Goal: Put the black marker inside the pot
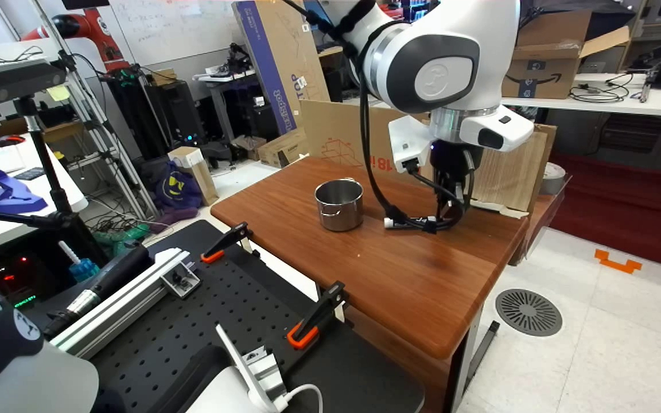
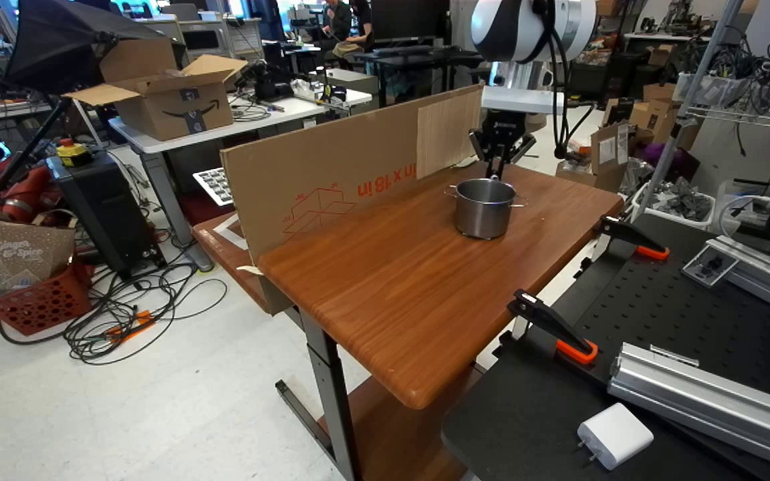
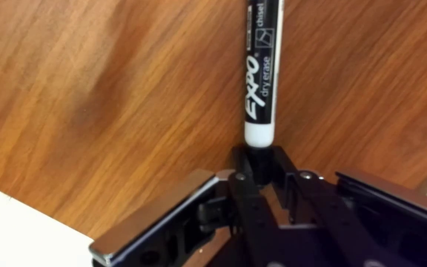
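Note:
The black marker [image 3: 261, 74] with white bands lies lengthwise away from the jaws in the wrist view. My gripper [image 3: 261, 159] is shut on its black cap, one finger on each side. In an exterior view the marker [image 1: 412, 221] is roughly level, low over or on the wooden table, partly behind cables; I cannot tell if it touches the wood. The gripper [image 1: 446, 213] is to the right of the steel pot [image 1: 339, 207] there. In an exterior view the gripper [image 2: 494, 167] is behind the upright pot [image 2: 483, 217], which mostly hides the marker. The pot is out of the wrist view.
The wooden table [image 1: 376, 269] carries the pot. A cardboard panel [image 2: 338, 167] stands along one long edge. Two black clamps [image 1: 319, 312] with orange pads are on the black perforated board [image 1: 210, 310] beside the table. Black cables [image 1: 368, 149] hang from the arm.

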